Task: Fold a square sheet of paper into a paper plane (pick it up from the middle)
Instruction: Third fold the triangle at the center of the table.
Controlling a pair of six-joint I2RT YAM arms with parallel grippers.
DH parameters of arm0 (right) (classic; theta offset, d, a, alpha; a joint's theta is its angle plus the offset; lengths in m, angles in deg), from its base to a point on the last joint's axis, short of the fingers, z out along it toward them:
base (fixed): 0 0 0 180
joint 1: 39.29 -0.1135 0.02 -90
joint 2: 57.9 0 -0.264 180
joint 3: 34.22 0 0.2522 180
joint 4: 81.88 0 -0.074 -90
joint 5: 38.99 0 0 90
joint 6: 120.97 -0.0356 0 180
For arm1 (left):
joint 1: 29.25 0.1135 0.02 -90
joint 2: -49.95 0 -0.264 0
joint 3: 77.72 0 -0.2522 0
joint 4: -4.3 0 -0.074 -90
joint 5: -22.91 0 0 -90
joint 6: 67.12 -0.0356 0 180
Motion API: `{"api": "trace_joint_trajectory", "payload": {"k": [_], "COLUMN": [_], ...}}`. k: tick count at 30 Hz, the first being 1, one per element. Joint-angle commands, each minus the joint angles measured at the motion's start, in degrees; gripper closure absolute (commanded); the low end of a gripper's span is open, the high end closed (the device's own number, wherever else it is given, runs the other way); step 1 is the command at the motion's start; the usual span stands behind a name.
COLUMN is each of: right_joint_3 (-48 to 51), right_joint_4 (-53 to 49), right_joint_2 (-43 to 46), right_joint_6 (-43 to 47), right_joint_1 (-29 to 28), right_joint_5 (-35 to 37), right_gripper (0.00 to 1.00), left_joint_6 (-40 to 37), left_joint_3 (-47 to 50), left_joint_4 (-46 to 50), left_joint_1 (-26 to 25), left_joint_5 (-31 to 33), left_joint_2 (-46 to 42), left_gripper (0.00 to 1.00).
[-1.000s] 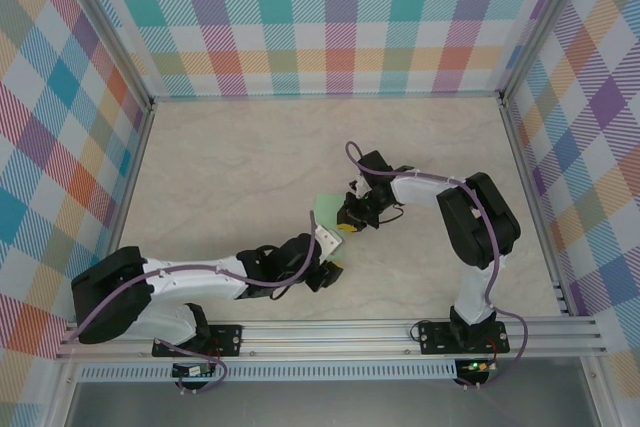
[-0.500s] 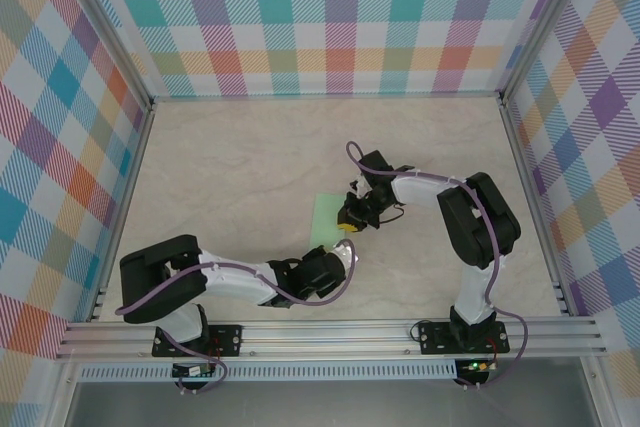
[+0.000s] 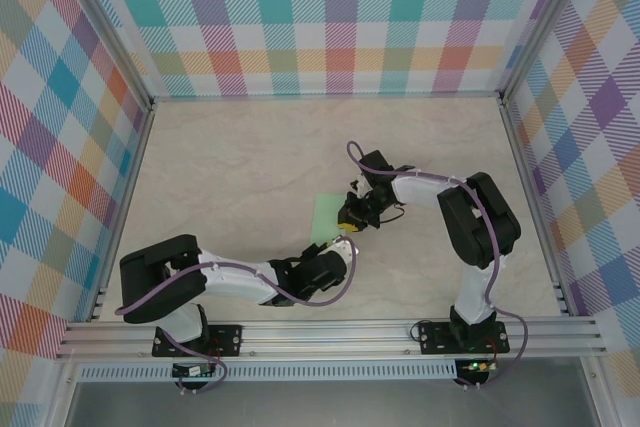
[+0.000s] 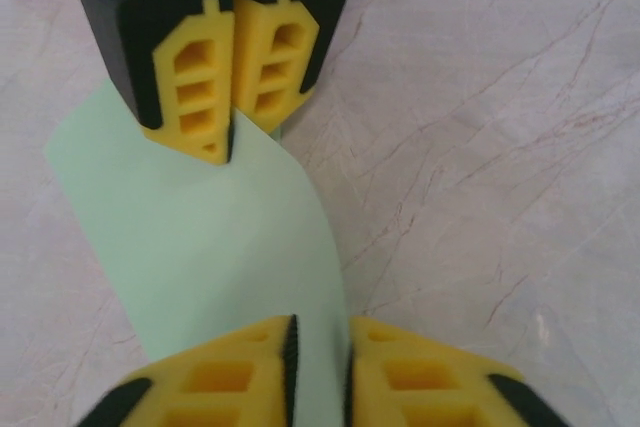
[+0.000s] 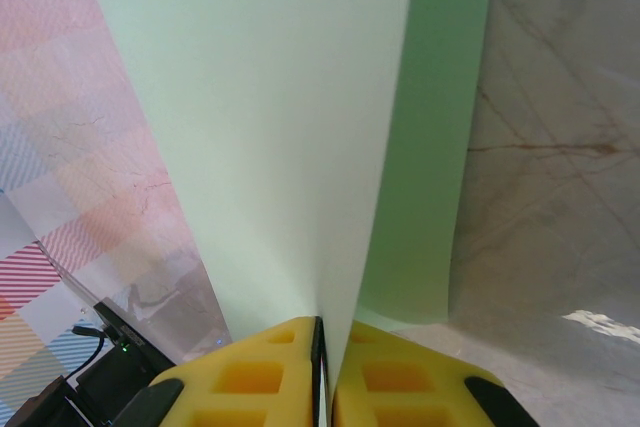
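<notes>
We see the light green paper plane (image 3: 326, 215) mid-worktop (image 3: 230, 167), a folded strip. The left hand (image 4: 320, 377) is pinched narrowly on its near end. The right hand (image 5: 322, 367) is clamped on its right edge.
</notes>
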Motion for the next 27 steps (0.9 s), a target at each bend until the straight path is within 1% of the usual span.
{"api": "trace_joint_trajectory", "payload": {"k": [1,2,5,7,11,15,17,22,27], "right_joint_3": [-0.83,-0.83,-0.92,-0.83,-0.74,-0.01,1.02,3.27,3.48], "right_joint_4": [-1.21,-1.3,-1.43,-1.54,-2.34,-4.72,-5.36,-6.48,-8.0], "right_joint_2": [0.3,0.37,0.47,0.8,2.03,4.74,6.29,10.31,12.63], "right_joint_6": [1.03,0.99,1.07,1.07,1.58,2.52,2.95,4.1,5.45], "right_joint_1": [0.11,0.18,0.23,0.23,0.36,1.36,2.56,5.74,7.3], "right_joint_5": [-1.04,-0.94,-0.86,-0.79,0.6,4.45,5.86,7.97,9.01], "right_gripper": [0.88,0.88,0.87,0.85,0.78,0.69,0.64,0.6,0.59], "left_joint_6": [0.4,0.55,1.01,1.37,3.02,6.18,7.25,9.17,12.33], "left_joint_3": [1.17,1.35,1.67,1.51,1.46,0.86,0.34,-0.29,-0.45], "left_joint_4": [-1.91,-1.89,-1.47,-0.74,-0.24,1.29,2.59,4.09,3.88], "left_joint_1": [-0.41,-0.19,0.55,1.08,2.67,5.26,6.83,9.84,14.08], "left_joint_5": [2.04,1.86,0.12,-2.0,-6.62,-12.64,-16.78,-25.13,-33.61], "left_joint_2": [-2.9,-3.25,-3.95,-4.17,-4.56,-5.7,-6.41,-7.71,-8.44], "left_gripper": [0.91,0.95,1.0,1.0,1.0,1.0,1.0,1.0,1.0]}}
